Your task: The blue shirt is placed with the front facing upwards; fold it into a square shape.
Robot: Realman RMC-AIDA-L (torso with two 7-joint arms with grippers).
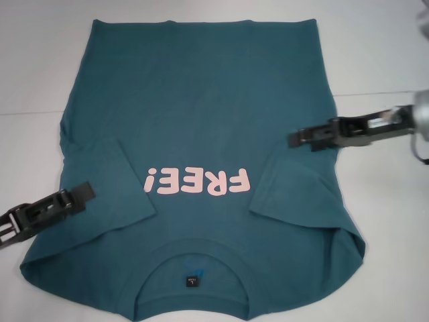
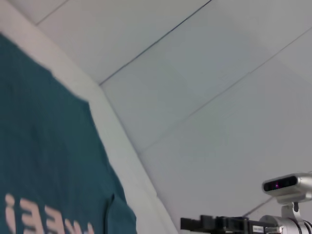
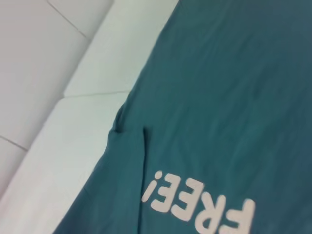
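The shirt (image 1: 201, 134) lies face up on the tabletop (image 1: 389, 221), collar nearest, both sleeves folded inward. Left claw (image 1: 84, 193) hovers at its left edge, right claw (image 1: 295, 139) farther off at the right edge; whether either is open I cannot tell, and neither visibly holds cloth. Uneven grips could skew the fold.

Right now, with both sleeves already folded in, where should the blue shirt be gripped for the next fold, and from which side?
Probably at the collar-end corners of the blue shirt, nearest the robot. The left gripper comes in from the left edge, the right gripper from the right. The shirt lies flat with its hem at the far side, so lifting the near end would fold it towards the hem.
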